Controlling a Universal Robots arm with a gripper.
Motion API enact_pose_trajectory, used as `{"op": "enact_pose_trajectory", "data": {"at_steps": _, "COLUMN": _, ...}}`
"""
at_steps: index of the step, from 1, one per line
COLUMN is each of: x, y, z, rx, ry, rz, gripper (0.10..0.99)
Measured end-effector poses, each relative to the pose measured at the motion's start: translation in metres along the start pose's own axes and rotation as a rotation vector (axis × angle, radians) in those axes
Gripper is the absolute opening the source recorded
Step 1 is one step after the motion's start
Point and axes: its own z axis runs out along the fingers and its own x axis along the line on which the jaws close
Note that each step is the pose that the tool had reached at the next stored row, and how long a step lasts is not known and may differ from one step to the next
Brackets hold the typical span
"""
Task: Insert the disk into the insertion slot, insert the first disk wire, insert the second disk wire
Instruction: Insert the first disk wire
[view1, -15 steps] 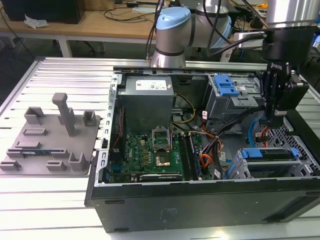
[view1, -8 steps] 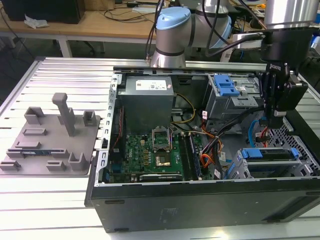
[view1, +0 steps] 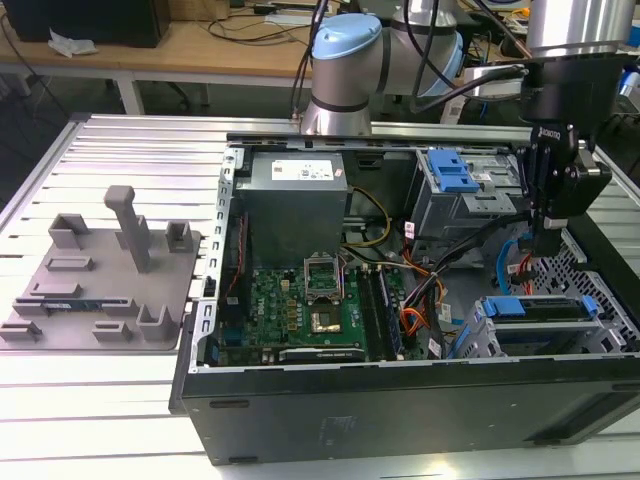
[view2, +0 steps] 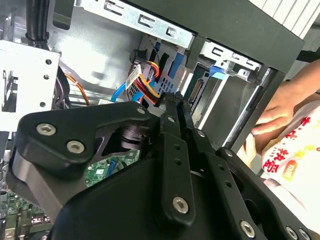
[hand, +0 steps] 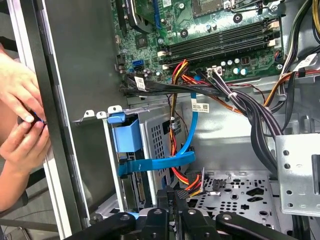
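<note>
The disk (view1: 540, 306) sits in the slot (view1: 480, 336), a grey perforated cage at the corner of the open case (view1: 400, 410) on the exterior view's right. The case lies on a ribbed tabletop (view1: 110, 410). In the first wrist view the disk's blue carrier (hand: 128, 136) shows at the cage mouth, with a flat blue cable (hand: 188, 130) looping across it. The gripper (view1: 550, 240) hangs just beside the cage. In both wrist views its jaws are clenched on the black plug of a red, yellow and orange wire (hand: 194, 183), close to the disk's rear edge. A person's hands (hand: 20, 95) rest at the outside of the case wall.
</note>
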Motion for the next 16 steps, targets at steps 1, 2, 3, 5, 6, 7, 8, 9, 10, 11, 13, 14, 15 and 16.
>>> {"op": "enact_pose_trajectory", "data": {"at_steps": 1, "x": 0.0000, "y": 0.0000, "z": 0.0000, "rx": 0.000, "ry": 0.0001, "rz": 0.000, "gripper": 0.169}}
{"op": "enact_pose_trajectory", "data": {"at_steps": 2, "x": 0.0000, "y": 0.0000, "z": 0.0000, "rx": 0.000, "ry": 0.0000, "rz": 0.000, "gripper": 0.169}}
{"op": "enact_pose_trajectory", "data": {"at_steps": 3, "x": 0.0000, "y": 0.0000, "z": 0.0000, "rx": 0.000, "ry": 0.0000, "rz": 0.000, "gripper": 0.169}}
{"op": "enact_pose_trajectory", "data": {"at_steps": 5, "x": -0.0004, "y": -0.0022, "z": 0.0004, "rx": -0.011, "ry": 0.0007, "rz": -0.005, "gripper": 0.169}}
{"op": "enact_pose_trajectory", "data": {"at_steps": 6, "x": -0.0006, "y": -0.0040, "z": 0.0005, "rx": -0.027, "ry": 0.0025, "rz": -0.013, "gripper": 0.169}}
{"op": "enact_pose_trajectory", "data": {"at_steps": 7, "x": -0.0009, "y": -0.0059, "z": 0.0007, "rx": -0.043, "ry": 0.0041, "rz": -0.021, "gripper": 0.169}}
{"op": "enact_pose_trajectory", "data": {"at_steps": 8, "x": -0.0012, "y": -0.0080, "z": 0.0009, "rx": -0.061, "ry": 0.0056, "rz": -0.029, "gripper": 0.169}}
{"op": "enact_pose_trajectory", "data": {"at_steps": 9, "x": -0.0015, "y": -0.0100, "z": 0.0011, "rx": -0.073, "ry": 0.0061, "rz": -0.035, "gripper": 0.169}}
{"op": "enact_pose_trajectory", "data": {"at_steps": 10, "x": -0.0019, "y": -0.0125, "z": 0.0014, "rx": -0.084, "ry": 0.0049, "rz": -0.040, "gripper": 0.169}}
{"op": "enact_pose_trajectory", "data": {"at_steps": 11, "x": -0.0020, "y": -0.0140, "z": 0.0016, "rx": -0.089, "ry": 0.0021, "rz": -0.042, "gripper": 0.169}}
{"op": "enact_pose_trajectory", "data": {"at_steps": 13, "x": -0.0016, "y": -0.0162, "z": 0.0021, "rx": -0.094, "ry": -0.0218, "rz": -0.041, "gripper": 0.169}}
{"op": "enact_pose_trajectory", "data": {"at_steps": 14, "x": -0.0011, "y": -0.0166, "z": 0.0024, "rx": -0.097, "ry": -0.0395, "rz": -0.040, "gripper": 0.169}}
{"op": "enact_pose_trajectory", "data": {"at_steps": 15, "x": -0.0006, "y": -0.0167, "z": 0.0026, "rx": -0.099, "ry": -0.0507, "rz": -0.039, "gripper": 0.169}}
{"op": "enact_pose_trajectory", "data": {"at_steps": 16, "x": -0.0001, "y": -0.0168, "z": 0.0029, "rx": -0.100, "ry": -0.0582, "rz": -0.039, "gripper": 0.169}}
